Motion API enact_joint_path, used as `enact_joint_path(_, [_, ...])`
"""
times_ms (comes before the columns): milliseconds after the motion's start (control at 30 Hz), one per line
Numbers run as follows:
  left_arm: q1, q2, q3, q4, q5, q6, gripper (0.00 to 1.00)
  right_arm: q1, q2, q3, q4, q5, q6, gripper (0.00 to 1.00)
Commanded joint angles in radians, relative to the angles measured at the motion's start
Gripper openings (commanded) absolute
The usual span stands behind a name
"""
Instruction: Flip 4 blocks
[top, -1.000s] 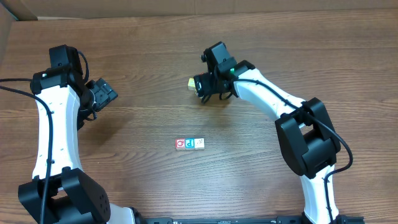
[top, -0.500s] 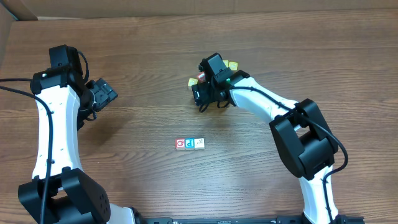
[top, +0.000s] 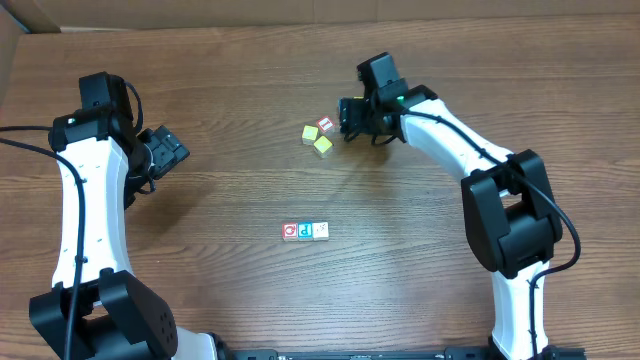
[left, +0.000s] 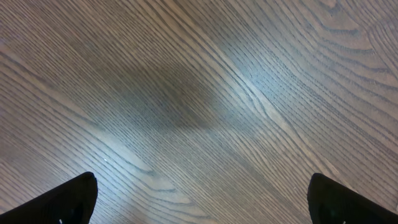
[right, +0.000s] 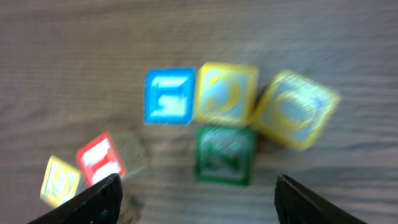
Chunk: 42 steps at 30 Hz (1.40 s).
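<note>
Three blocks lie in a row at the table's middle: the red-framed Q block (top: 291, 231), the blue P block (top: 307, 230) and the pale block (top: 321, 230). The green block (right: 225, 154) shows only in the blurred right wrist view, just ahead of my right gripper (right: 198, 200), which is open with nothing between its fingers. From overhead the right gripper (top: 358, 124) hangs at the back of the table and hides that block. My left gripper (top: 165, 150) is open over bare wood at the left (left: 202, 202).
Loose cubes lie left of the right gripper: a yellow one (top: 310, 132), a red one (top: 325, 125) and a yellow-green one (top: 323, 146). Around the green block sit a blue cube (right: 169, 96) and two yellow cubes (right: 225, 93) (right: 297, 109).
The right arm has swung right and back, uncovering the loose cubes it hung over. The left arm and the row of three blocks have not moved.
</note>
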Motion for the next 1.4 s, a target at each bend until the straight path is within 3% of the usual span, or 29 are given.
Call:
enact_joint_path(0, [-0.001,0.002,0.006,0.000,0.001,0.015,1.00,0.002,-0.038,-0.013,0.035,0.029,0.060,0.75])
enact_joint_path(167, [-0.001,0.002,0.006,0.000,0.001,0.015,1.00,0.014,-0.038,-0.034,0.059,0.058,0.123,0.75])
enact_joint_path(800, [-0.001,0.002,0.006,0.000,0.001,0.015,1.00,0.036,-0.038,-0.134,0.161,0.121,0.121,0.75])
enact_joint_path(1167, [-0.001,0.002,0.006,0.000,0.001,0.015,1.00,0.036,-0.038,-0.134,0.185,0.121,-0.097,0.77])
enact_joint_path(1367, [-0.001,0.002,0.006,0.000,0.001,0.015,1.00,0.036,-0.038,-0.134,0.203,0.120,-0.115,0.78])
